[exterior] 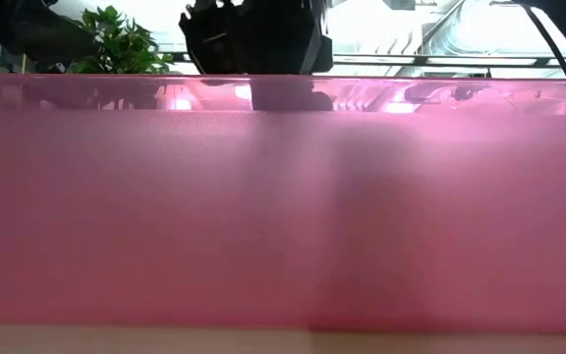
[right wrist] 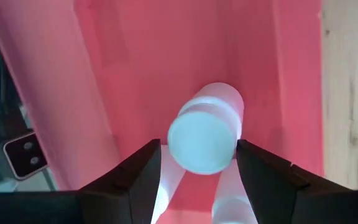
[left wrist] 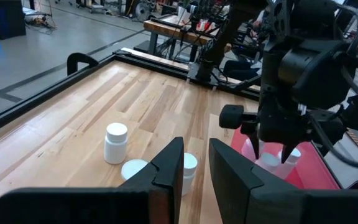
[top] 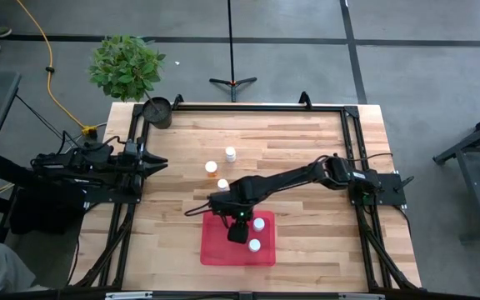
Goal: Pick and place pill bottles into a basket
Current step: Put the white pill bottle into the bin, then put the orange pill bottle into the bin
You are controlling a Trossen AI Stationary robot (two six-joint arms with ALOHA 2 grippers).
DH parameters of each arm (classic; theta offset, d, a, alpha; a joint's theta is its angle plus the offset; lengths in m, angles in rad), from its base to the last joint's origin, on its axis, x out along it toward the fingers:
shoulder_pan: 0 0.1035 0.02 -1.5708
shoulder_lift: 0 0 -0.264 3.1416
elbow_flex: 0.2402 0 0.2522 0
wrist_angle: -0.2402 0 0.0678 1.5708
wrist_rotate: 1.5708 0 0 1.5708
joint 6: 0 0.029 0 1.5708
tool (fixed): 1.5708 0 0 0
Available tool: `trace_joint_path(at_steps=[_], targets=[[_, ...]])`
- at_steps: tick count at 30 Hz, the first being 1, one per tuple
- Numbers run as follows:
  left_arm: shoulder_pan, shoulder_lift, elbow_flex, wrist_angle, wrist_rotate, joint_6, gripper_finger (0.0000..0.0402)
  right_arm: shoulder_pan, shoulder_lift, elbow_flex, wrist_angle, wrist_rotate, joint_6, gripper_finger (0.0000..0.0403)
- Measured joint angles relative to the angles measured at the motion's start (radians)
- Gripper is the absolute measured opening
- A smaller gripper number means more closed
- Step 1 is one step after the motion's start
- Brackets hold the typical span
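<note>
Pincer first: at the high view's left edge the left gripper (top: 161,162) waits with its two dark fingers spread apart. Near the middle stand three tiny white-capped pill bottles: one white (top: 230,153), one orange-bodied (top: 212,168), one (top: 222,184) just below. Lower centre, the right gripper (top: 237,235) reaches into the flat red plastic basket (top: 213,253), fingers opening around a white bottle (right wrist: 205,132). Two more bottles (top: 258,223) (top: 254,245) stand inside. No lettering is legible.
</note>
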Motion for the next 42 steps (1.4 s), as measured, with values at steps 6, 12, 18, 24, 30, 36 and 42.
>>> trace_joint_path(at_steps=[6,12,18,24,30,36,42], targets=[[0.000,0.000,0.000,0.010,0.001,0.000,0.0111,-0.008,-0.004,0.101,-0.048,0.034,-0.045,0.0200],[0.000,0.000,0.000,0.041,0.002,0.000,0.0111,-0.014,-0.005,0.277,-0.098,0.160,-0.157,0.0200],[0.000,0.000,0.000,0.044,0.002,0.000,0.0111,-0.018,-0.122,0.231,0.078,0.198,-0.214,0.0200],[0.000,0.000,0.000,0.041,0.002,0.000,0.0111,-0.036,-0.201,0.242,0.074,0.269,-0.258,0.0200],[0.000,0.000,0.000,0.041,0.001,0.000,0.0111,-0.078,-0.280,0.242,0.059,0.311,-0.277,0.0200],[0.000,0.000,0.000,0.041,-0.005,0.001,0.0111,-0.122,-0.366,0.242,0.017,0.403,-0.289,0.0199],[0.000,0.000,0.000,0.041,-0.030,0.003,0.0111,-0.152,-0.432,0.242,-0.064,0.472,-0.288,0.0199]])
